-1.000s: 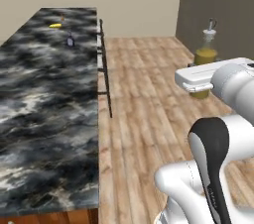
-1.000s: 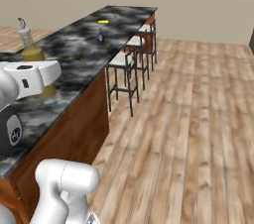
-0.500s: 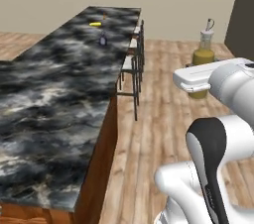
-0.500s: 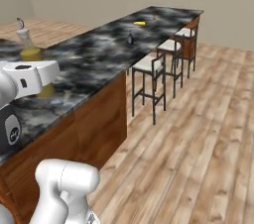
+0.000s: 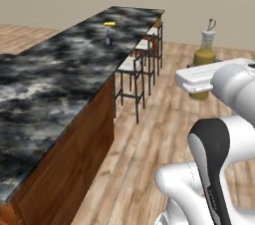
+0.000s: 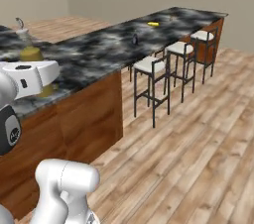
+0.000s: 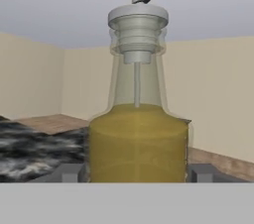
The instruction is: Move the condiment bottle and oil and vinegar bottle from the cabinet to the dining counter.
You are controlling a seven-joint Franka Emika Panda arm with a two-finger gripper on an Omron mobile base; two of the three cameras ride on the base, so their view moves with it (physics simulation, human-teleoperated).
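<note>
Left base view: the tall olive-yellow glass bottle with a grey pour spout stood upright above the white arm's hand, over the wooden floor, well apart from the long black marble tabletop with grey-white veining. A small dark blue-capped bottle stood far along that tabletop, near a yellow object. Right base view: the olive-yellow bottle rose behind the hand; dark-framed pale-seated stools lined the tabletop. Hand view: the gripper was clamped on the olive-yellow bottle, one fingertip on each side.
</note>
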